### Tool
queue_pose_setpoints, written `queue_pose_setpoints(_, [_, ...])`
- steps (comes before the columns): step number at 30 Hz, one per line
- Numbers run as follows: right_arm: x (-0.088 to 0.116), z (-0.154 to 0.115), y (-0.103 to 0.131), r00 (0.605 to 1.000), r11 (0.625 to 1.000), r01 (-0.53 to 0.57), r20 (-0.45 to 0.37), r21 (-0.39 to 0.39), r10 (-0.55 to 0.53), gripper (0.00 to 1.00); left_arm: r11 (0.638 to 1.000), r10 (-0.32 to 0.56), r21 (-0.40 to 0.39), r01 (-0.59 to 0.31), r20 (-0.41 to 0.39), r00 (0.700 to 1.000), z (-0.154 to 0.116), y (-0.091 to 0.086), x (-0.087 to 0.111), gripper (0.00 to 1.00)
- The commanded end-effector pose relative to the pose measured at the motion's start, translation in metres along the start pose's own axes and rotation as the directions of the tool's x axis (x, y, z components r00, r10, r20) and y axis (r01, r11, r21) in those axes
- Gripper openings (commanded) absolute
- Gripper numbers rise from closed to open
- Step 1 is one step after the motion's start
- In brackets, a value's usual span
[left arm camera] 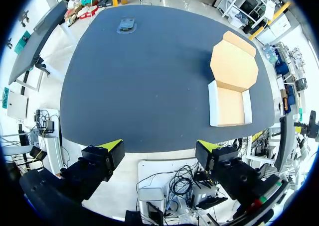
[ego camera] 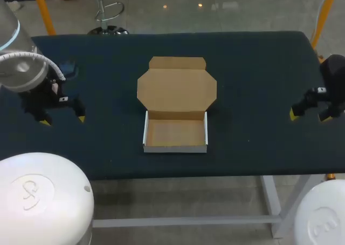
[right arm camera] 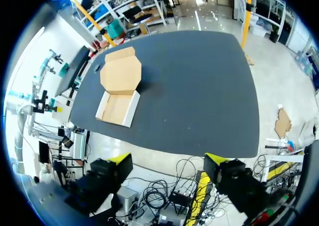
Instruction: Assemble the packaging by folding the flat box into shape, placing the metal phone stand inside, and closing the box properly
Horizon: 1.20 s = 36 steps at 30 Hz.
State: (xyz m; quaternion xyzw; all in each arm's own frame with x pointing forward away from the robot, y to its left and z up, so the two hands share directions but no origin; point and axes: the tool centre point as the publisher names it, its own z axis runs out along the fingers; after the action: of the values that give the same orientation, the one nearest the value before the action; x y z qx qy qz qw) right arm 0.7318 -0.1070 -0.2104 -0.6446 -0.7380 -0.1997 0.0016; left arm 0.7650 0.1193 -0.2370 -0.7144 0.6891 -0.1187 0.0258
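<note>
While the box [ego camera: 175, 133] lies apart, both arms' jaws stand wide, empty.

No legible text, number, label or sign anywhere. Plain brown card inside the open cardboard box [ego camera: 175, 148] and on its flat lid, blank white on the outer walls, no print to make out. Nothing written on the dark surface [ego camera: 259, 67]. Only a faint embossed round emblem on the white left arm base [ego camera: 29, 194] and another on the white right arm base [ego camera: 325, 226], neither readable as letters.
</note>
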Motion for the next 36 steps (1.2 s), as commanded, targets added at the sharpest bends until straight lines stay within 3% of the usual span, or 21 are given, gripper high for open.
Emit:
queue_pose_setpoints(1, [0.003, 0.000, -0.005, 1.000, 1.000, 0.000, 0.009, -0.009, 0.000, 1.00, 0.999, -0.006, -0.036, 0.006, 0.001, 1.000, 0.017, -0.017, -0.005, 1.00])
queue_pose_setpoints(16, [0.003, 0.000, -0.005, 1.000, 1.000, 0.000, 0.009, -0.009, 0.000, 1.00, 0.995, -0.033, -0.089, 0.032, -0.006, 0.999, 0.052, -0.051, -0.026, 1.00])
queue_pose_setpoints(36, [0.003, 0.000, -0.005, 1.000, 1.000, 0.000, 0.009, -0.009, 0.000, 1.00, 0.995, -0.033, -0.089, 0.032, -0.006, 0.999, 0.052, -0.051, -0.026, 1.00])
